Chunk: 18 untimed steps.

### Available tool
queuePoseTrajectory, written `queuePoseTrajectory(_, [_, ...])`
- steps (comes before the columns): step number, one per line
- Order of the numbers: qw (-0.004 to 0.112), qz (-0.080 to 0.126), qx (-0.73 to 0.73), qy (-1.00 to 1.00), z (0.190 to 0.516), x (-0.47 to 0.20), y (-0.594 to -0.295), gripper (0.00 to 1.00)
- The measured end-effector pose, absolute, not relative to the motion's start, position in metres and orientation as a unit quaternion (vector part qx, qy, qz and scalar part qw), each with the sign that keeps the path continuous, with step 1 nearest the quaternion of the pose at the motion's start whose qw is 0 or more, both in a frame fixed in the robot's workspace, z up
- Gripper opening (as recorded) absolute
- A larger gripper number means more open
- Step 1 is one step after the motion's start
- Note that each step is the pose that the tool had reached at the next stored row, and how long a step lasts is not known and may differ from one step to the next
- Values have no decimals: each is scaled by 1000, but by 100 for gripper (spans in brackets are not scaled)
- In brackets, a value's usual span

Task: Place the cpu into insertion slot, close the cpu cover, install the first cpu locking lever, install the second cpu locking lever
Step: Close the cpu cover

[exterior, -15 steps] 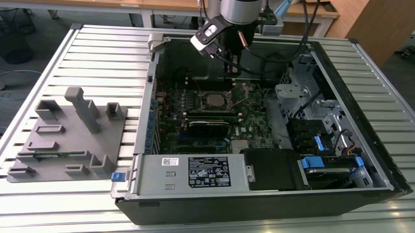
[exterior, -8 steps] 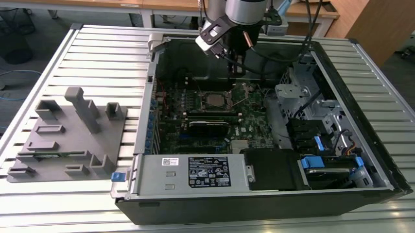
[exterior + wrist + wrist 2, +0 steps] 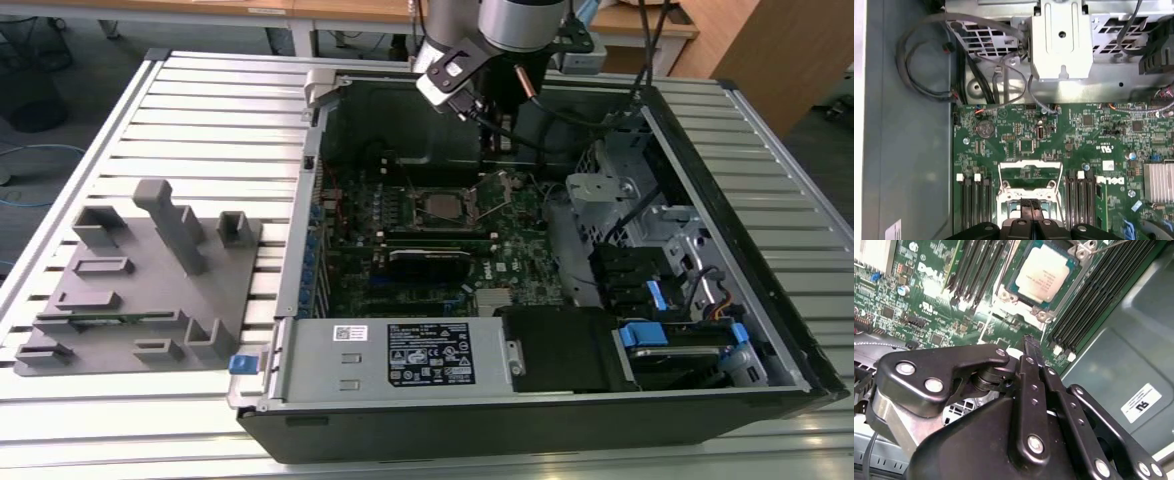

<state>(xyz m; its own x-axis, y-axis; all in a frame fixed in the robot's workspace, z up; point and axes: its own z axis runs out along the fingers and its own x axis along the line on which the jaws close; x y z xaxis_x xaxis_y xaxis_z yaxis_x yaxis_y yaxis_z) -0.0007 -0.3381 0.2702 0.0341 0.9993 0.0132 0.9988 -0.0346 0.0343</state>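
A slatted metal surface (image 3: 200, 110) carries everything. An open computer case (image 3: 534, 440) lies on its side across the middle of it and out to its edge at the exterior view's right. A grey moulded fixture (image 3: 134, 280) sits near the opposite edge, close beside the case.

The arm (image 3: 514, 20) comes in over the surface's far edge and reaches down into the far end of the case. Below it the green motherboard (image 3: 527, 260) lies flat on the case floor.

The cpu cover (image 3: 1029, 165), a thin metal frame, is lifted off the socket; green board shows through its window in the first wrist view.

The cpu (image 3: 1046, 272) is seated in its socket near the middle of the board, its pale metal top bare, with dark memory slots on both sides.

The gripper (image 3: 1028, 340) hangs above the board just beside the socket, on the cover's side. Its black fingers (image 3: 1030, 370) are pressed together at the tips, with nothing between them.
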Motion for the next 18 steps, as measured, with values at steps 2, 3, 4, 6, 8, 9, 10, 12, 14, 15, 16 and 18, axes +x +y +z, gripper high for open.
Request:
queuePoseTrajectory(2, [8, 17, 719, 695, 270, 2, -338, 11])
queuePoseTrajectory(3, [8, 17, 719, 695, 270, 4, -338, 11])
queuePoseTrajectory(4, [8, 17, 719, 695, 270, 6, -338, 11])
queuePoseTrajectory(6, [8, 17, 719, 695, 270, 9, -338, 11])
queuePoseTrajectory(8, [8, 17, 719, 695, 270, 12, -338, 11])
queuePoseTrajectory(9, [8, 17, 719, 695, 270, 14, -338, 11])
queuePoseTrajectory(10, [8, 17, 719, 695, 270, 16, -338, 11])
queuePoseTrajectory(12, [8, 17, 719, 695, 270, 19, -338, 11])
queuePoseTrajectory(14, [8, 17, 719, 695, 270, 23, -338, 11])
queuePoseTrajectory(15, [8, 17, 719, 695, 270, 25, -338, 11])
queuePoseTrajectory(16, [8, 17, 719, 695, 270, 27, -338, 11])
queuePoseTrajectory(18, [8, 17, 719, 695, 270, 31, -338, 11])
